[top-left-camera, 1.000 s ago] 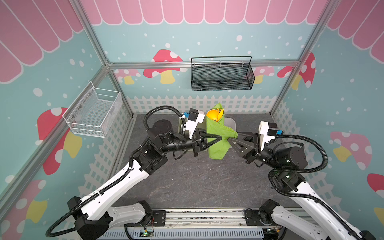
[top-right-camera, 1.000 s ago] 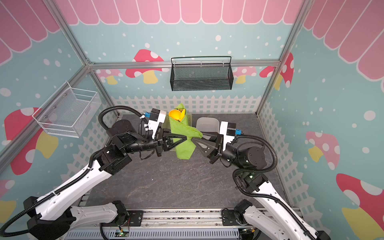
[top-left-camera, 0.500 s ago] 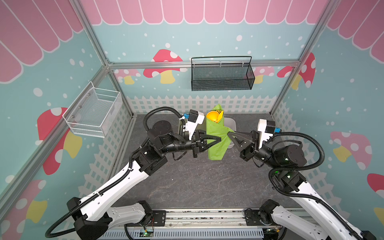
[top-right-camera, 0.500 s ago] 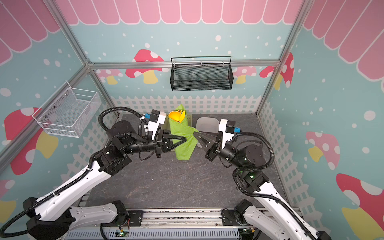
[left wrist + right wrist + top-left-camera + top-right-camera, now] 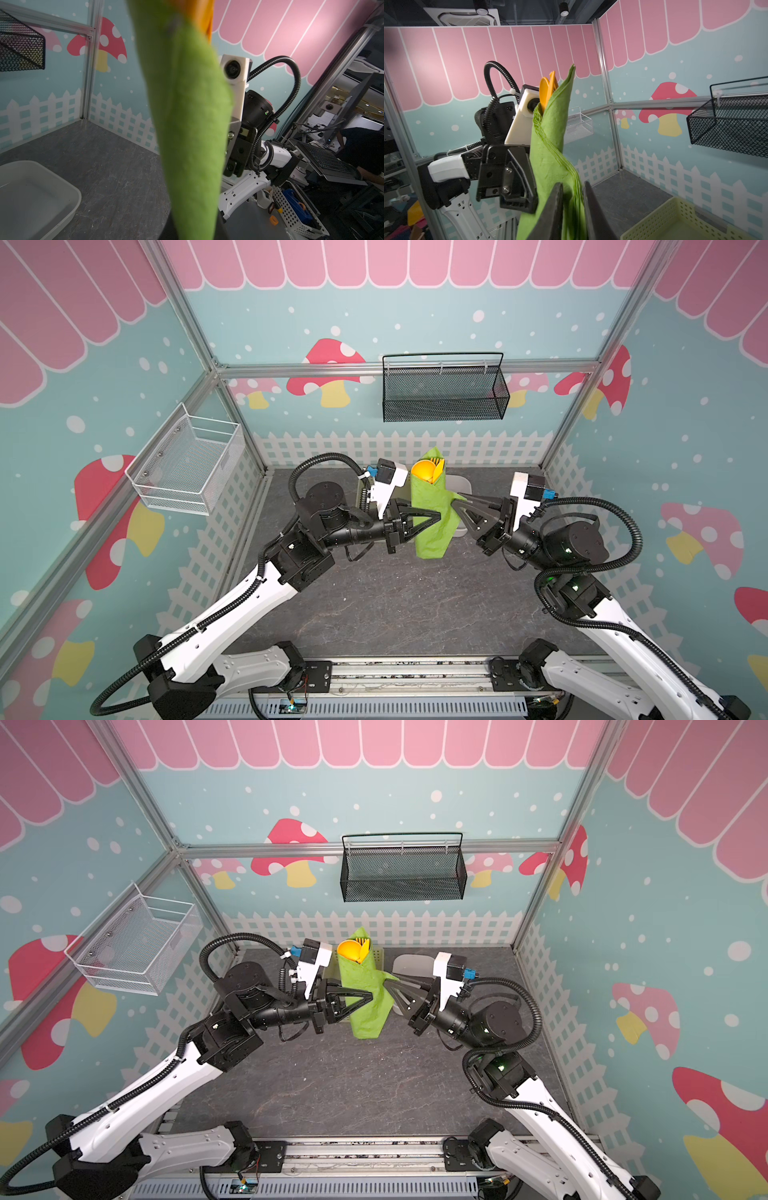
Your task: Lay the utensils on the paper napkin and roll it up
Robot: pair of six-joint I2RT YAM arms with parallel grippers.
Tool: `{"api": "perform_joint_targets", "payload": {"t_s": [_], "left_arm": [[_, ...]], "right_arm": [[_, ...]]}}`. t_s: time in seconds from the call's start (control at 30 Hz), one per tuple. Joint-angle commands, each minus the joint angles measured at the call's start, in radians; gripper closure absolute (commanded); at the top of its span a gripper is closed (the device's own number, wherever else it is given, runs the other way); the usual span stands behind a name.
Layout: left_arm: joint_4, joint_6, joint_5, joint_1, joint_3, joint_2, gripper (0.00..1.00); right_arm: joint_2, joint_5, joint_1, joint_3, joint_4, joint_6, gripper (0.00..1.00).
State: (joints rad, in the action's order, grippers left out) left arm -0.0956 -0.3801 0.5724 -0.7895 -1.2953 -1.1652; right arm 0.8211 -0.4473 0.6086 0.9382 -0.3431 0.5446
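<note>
Brought the right gripper (image 5: pixel 458 505) back, after a brief retreat, to the loose flap of the rolled green paper napkin (image 5: pixel 432 535), jaws narrow astride it, pinch unclear; kept the roll upright off the table (image 5: pixel 374 593), clamped in the left gripper (image 5: pixel 436 515), orange utensils (image 5: pixel 428 472) inside, rolling seemingly near done.

Inside upright paper napkin (image 5: pixel 432 526) roll: utensils (image 5: pixel 428 471); left end effector (image 5: pixel 438 515) at napkin's left, right end effector (image 5: pixel 458 505) at its right, dish (image 5: pixel 460 485) behind it.
</note>
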Motion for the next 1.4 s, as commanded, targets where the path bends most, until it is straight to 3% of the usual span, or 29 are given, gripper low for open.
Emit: {"api": "perform_joint_targets", "payload": {"t_s": [0.0,0.13,0.2,0.47,0.8,1.37], "left_arm": [[-0.107,0.042,-0.128,-0.001,-0.048,-0.004,0.98],[-0.156,0.044,-0.212,0.0,-0.069,-0.028,0.99],[-0.158,0.045,-0.218,0.0,-0.069,-0.033,0.99],[-0.114,0.042,-0.098,0.001,-0.065,-0.047,1.0],[-0.051,0.031,0.022,0.001,-0.045,-0.036,1.0],[0.011,0.0,0.108,0.001,-0.032,-0.033,1.0]], "right_arm": [[-0.058,0.037,0.0,0.009,0.014,-0.035,0.71],[-0.085,0.065,-0.001,0.014,0.063,-0.063,0.6],[-0.096,0.057,-0.002,0.003,0.066,-0.07,0.6],[-0.017,-0.165,-0.001,0.024,0.083,-0.101,0.67],[-0.001,-0.148,0.0,0.03,0.158,-0.145,0.73],[0.001,-0.188,-0.001,0.042,0.189,-0.177,0.65]]}}
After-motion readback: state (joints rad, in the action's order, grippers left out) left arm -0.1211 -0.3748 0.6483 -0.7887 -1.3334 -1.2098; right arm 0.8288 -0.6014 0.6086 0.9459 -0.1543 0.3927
